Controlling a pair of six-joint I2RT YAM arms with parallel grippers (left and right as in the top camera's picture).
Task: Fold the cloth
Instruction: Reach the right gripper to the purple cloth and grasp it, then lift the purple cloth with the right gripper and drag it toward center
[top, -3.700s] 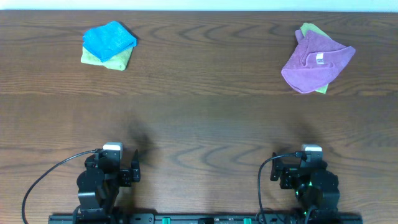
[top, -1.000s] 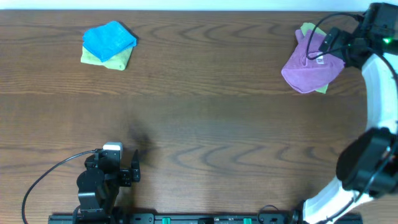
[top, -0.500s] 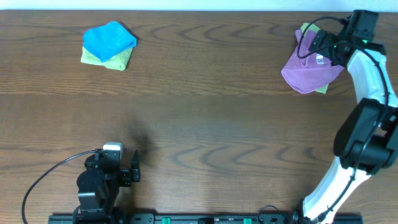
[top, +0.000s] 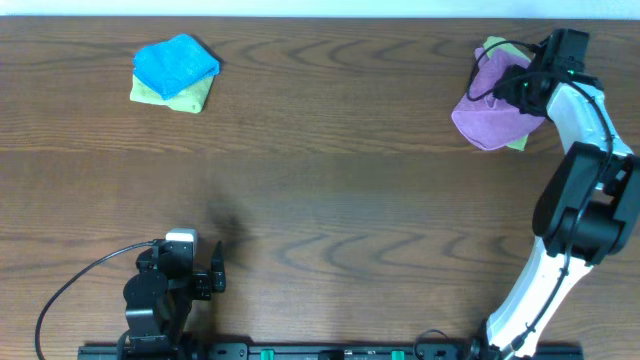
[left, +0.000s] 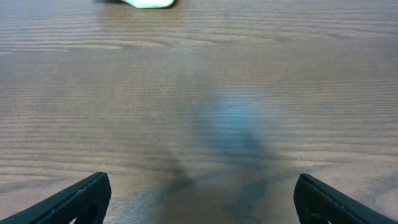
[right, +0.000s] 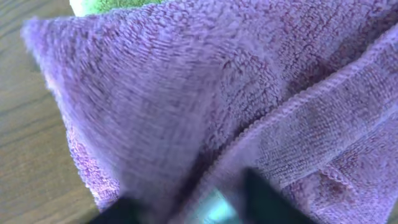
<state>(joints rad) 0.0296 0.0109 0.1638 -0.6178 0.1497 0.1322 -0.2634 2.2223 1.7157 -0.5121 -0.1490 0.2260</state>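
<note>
A purple cloth (top: 492, 112) lies crumpled at the table's far right, on top of a green cloth (top: 497, 46). My right gripper (top: 520, 86) is down on its upper right part. In the right wrist view the purple cloth (right: 186, 93) fills the frame, and my right gripper (right: 199, 208) has its dark fingers drawn in on a raised fold with a white tag. Its fingertips are blurred. My left gripper (top: 218, 272) rests at the near left edge. In its wrist view my left gripper (left: 199, 202) stands open over bare wood.
A folded blue cloth (top: 176, 60) sits on a green cloth (top: 188, 98) at the far left. A sliver of that green cloth (left: 149, 3) shows at the top of the left wrist view. The right arm (top: 580, 190) runs along the right edge.
My right gripper has moved forward onto the purple cloth and its jaws have narrowed on a fold. The cloth's right corner has bunched inward. The left arm has not moved.
</note>
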